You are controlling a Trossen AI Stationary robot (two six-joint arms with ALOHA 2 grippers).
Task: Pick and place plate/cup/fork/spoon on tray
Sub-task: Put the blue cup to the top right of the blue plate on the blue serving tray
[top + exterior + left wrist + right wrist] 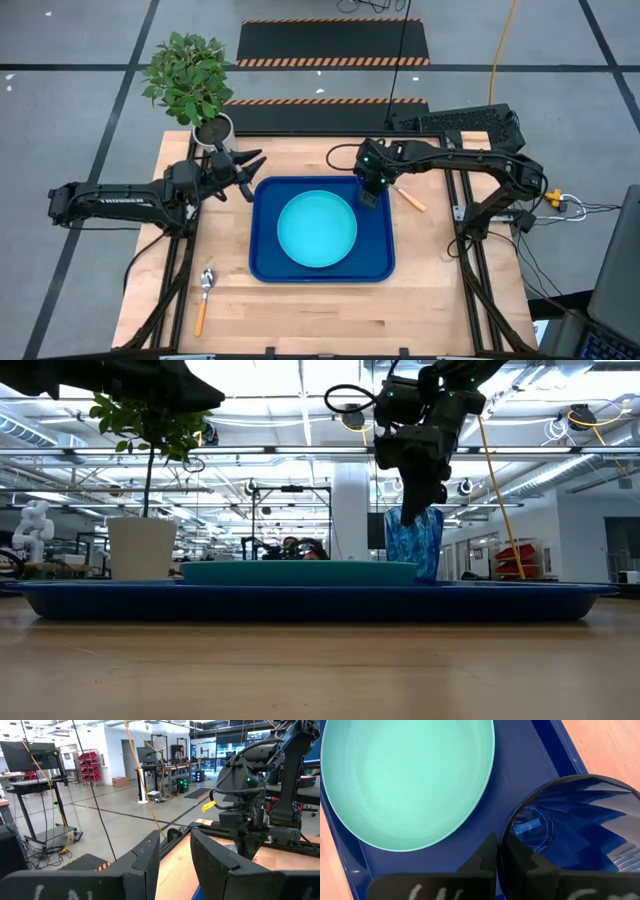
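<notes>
The dark blue tray (265,268) lies mid-table with the turquoise plate (316,229) flat in it. The blue cup (580,820) is upright over the tray's far right corner, with my right gripper (500,857) shut on its rim. My left gripper (250,170) hovers open and level at the tray's far left corner, holding nothing. The fork (410,197) lies on the table right of the tray. The spoon (204,295) lies near the front left. My right gripper pinches the cup's rim (504,837) on the side toward the plate, one finger (532,865) inside the cup and one outside. The fingers slant down from above. The cup (413,545) stays upright; the tray's rim hides its foot, so I cannot tell whether it stands on the tray.
A white pot with a green plant (212,130) stands at the table's far left, just behind my left gripper. Bare wood shows in front of the tray and on both sides of it.
</notes>
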